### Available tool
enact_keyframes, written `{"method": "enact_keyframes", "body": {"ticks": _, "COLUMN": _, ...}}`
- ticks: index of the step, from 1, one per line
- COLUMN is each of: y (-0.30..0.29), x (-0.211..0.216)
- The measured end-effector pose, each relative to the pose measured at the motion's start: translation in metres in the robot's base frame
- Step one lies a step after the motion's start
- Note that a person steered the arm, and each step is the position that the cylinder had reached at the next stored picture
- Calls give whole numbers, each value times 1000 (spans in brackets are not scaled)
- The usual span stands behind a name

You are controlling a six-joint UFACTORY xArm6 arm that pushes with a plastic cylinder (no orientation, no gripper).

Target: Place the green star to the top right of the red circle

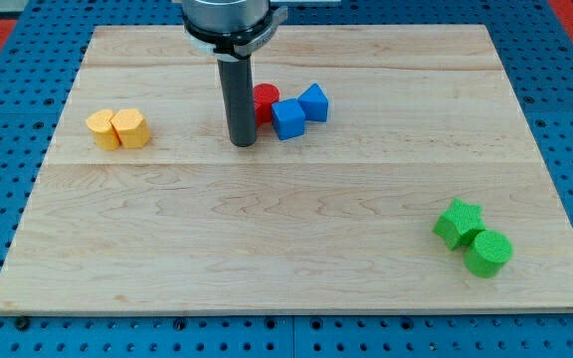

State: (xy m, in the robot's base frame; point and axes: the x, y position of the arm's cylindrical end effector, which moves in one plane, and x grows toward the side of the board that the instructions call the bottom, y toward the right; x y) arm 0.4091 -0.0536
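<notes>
Two green blocks sit nearest, touching: a green cylinder point(488, 253) and, at its 11 o'clock, the green star point(459, 222). Farther off, my tip point(243, 142) rests bare, holding nothing, at 8 o'clock of the red circle point(266, 100), with two blue blocks point(299, 110) at 3 o'clock of it.

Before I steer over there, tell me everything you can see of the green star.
The green star is a small, chunky block with blunt points and flat sides, in a matte, even green that looks painted or plastic. It lies flat, star face up, on the wooden board near the view's bottom right. A green cylinder sits against its lower right side, apparently touching. Nothing else is near it. My tip is far off toward the view's upper left, beside the red circle.
</notes>
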Motion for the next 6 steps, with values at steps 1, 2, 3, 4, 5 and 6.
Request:
{"method": "enact_keyframes", "body": {"ticks": 1, "y": -13, "x": 27}}
{"method": "enact_keyframes", "body": {"ticks": 2, "y": 27, "x": 96}}
{"method": "enact_keyframes", "body": {"ticks": 3, "y": 90, "x": 174}}
{"method": "enact_keyframes", "body": {"ticks": 4, "y": 125, "x": 210}}
{"method": "enact_keyframes", "body": {"ticks": 5, "y": 125, "x": 209}}
{"method": "enact_keyframes", "body": {"ticks": 6, "y": 157, "x": 210}}
